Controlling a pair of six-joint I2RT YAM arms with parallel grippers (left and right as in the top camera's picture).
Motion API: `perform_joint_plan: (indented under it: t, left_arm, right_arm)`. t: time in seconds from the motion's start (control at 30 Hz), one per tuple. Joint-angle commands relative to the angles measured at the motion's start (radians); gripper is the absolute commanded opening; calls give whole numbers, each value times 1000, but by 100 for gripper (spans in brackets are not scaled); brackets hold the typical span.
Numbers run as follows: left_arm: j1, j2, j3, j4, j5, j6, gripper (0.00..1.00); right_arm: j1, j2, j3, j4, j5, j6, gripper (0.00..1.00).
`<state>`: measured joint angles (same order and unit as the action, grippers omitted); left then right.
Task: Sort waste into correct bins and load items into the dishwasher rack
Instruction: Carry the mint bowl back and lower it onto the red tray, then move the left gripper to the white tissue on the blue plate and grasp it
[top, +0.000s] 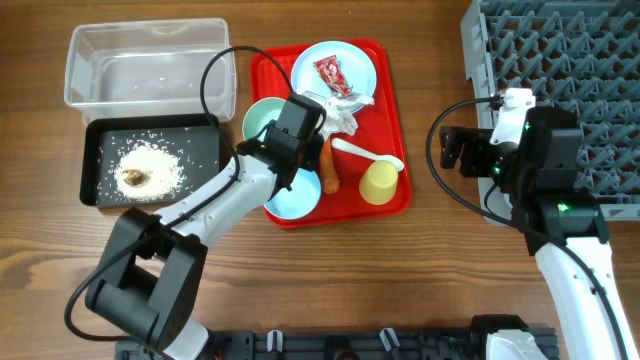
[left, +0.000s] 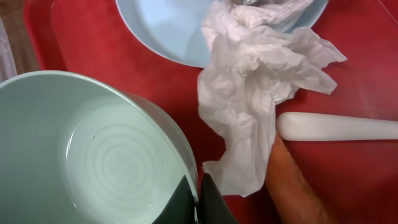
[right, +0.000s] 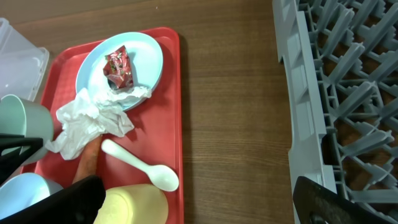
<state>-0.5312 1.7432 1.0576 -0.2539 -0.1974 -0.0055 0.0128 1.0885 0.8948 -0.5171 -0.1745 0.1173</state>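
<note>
Table scene: a flat red serving tray (top: 268, 75) lies near the middle of a wooden table (top: 420, 300), its long sides running away from the near edge and skewed slightly against the grain. The tray has a low raised rim and rounded corners, and its surface (left: 81, 37) is glossy up close. The table's brown boards run side to side with darker streaks, and open wood (right: 236, 124) stretches to the tray's right.
</note>
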Motion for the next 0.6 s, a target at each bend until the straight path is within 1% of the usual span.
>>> perform_joint_plan:
  t: [0.0, 0.03, 0.07, 0.1, 0.13, 0.17, 0.27, 0.33, 0.47, 0.57]
  left_arm:
    - [-5, 3, 4, -1, -18, -3, 4]
    - [-5, 3, 4, -2, -18, -3, 7]
    - [-5, 3, 4, -6, -18, -3, 14]
    - [-5, 3, 4, -10, -17, -3, 24]
    - [-5, 3, 4, -18, -17, -3, 36]
    - [-6, 3, 4, -21, -17, -3, 44]
    - [-5, 3, 4, -27, -17, -3, 59]
    - [-5, 3, 4, -27, -17, -3, 67]
    - [-5, -5, 13, -31, -18, -29, 77]
    - [-3, -33, 73, -100, -1, -33, 83]
  right_arm:
    - [7, 8, 27, -2, 18, -10, 100]
    - [7, 8, 27, -3, 18, -10, 100]
    - [7, 8, 27, -4, 19, -10, 100]
    - [7, 8, 27, -5, 19, -10, 100]
    - [7, 8, 27, -5, 19, -11, 100]
    - [7, 8, 27, -5, 19, -11, 100]
    - [7, 8, 27, -5, 19, -10, 100]
    - [7, 8, 27, -4, 19, -11, 100]
    - [7, 7, 27, 6, 17, -11, 100]
    - [7, 7, 27, 22, -21, -34, 100]
